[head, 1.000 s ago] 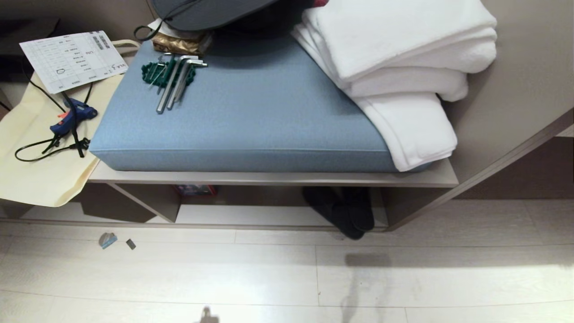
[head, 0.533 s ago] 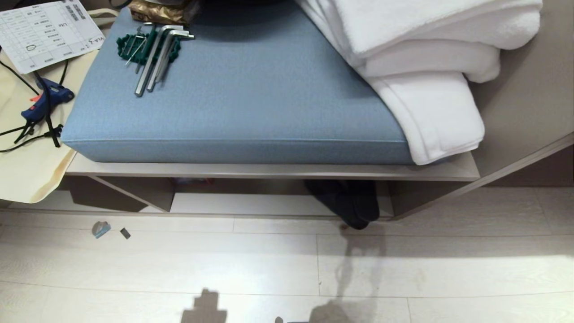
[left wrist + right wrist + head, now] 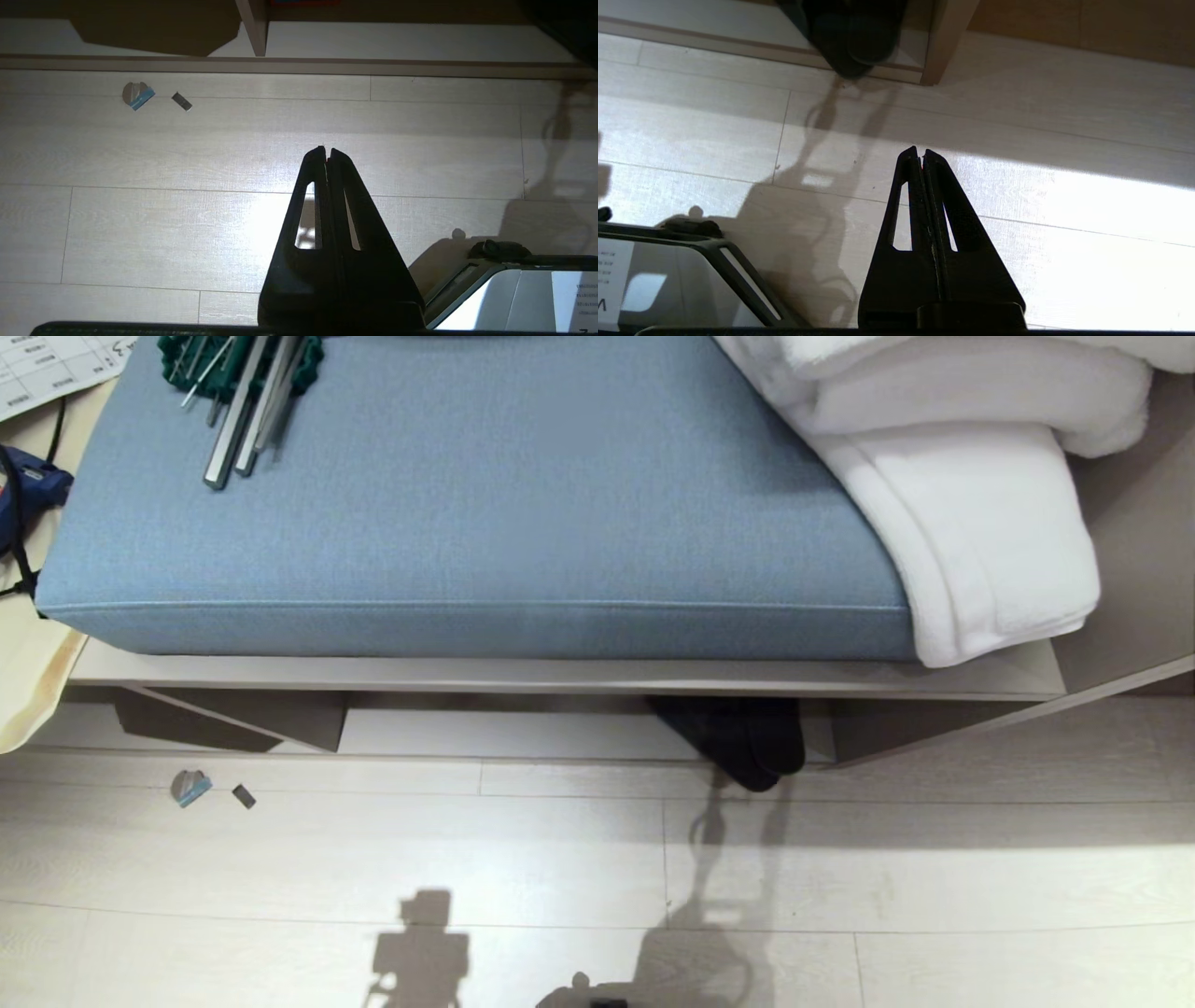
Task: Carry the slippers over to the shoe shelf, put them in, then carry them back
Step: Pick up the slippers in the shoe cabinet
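Both grippers, left [image 3: 327,151] and right [image 3: 919,151], hang closed and empty over the floor [image 3: 934,896]; two dark slippers [image 3: 747,742] lie side by side in the right bay of the shelf [image 3: 560,674], toes poking past its edge. To fetch them, I judge the right gripper should open, come in low under the board and pinch both together; also counted: one cushion [image 3: 467,504], two scraps [image 3: 191,788] on the floor.
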Tool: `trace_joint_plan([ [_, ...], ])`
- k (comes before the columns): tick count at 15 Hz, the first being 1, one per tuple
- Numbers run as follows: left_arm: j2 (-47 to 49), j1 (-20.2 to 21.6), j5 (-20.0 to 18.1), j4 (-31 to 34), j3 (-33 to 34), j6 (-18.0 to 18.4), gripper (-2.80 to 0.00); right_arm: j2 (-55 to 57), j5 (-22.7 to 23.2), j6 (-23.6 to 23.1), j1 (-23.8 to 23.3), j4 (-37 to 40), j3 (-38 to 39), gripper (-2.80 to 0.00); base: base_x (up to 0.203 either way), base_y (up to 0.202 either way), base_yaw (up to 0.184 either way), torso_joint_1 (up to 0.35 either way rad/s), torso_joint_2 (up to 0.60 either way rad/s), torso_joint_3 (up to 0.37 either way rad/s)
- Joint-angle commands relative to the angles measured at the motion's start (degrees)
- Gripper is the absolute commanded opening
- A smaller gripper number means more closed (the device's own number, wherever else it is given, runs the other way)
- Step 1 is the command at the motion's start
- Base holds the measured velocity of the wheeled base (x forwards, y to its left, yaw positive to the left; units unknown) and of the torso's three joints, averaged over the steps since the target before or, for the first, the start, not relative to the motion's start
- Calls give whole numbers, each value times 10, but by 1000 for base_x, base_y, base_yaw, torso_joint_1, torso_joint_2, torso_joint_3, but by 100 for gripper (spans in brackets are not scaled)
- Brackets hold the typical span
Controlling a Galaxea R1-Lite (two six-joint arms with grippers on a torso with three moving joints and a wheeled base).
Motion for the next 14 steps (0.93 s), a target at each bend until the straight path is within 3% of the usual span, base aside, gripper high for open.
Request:
trace_joint_plan([
  [1, 0, 0, 0, 0, 0, 0, -280, 1, 0, 0, 0, 0, 0, -280, 0, 0, 0, 2, 2, -196],
  [14, 0, 0, 0, -1, 0, -1, -280, 1, 0, 0, 0, 0, 0, -280, 0, 0, 0, 3, 3, -197],
])
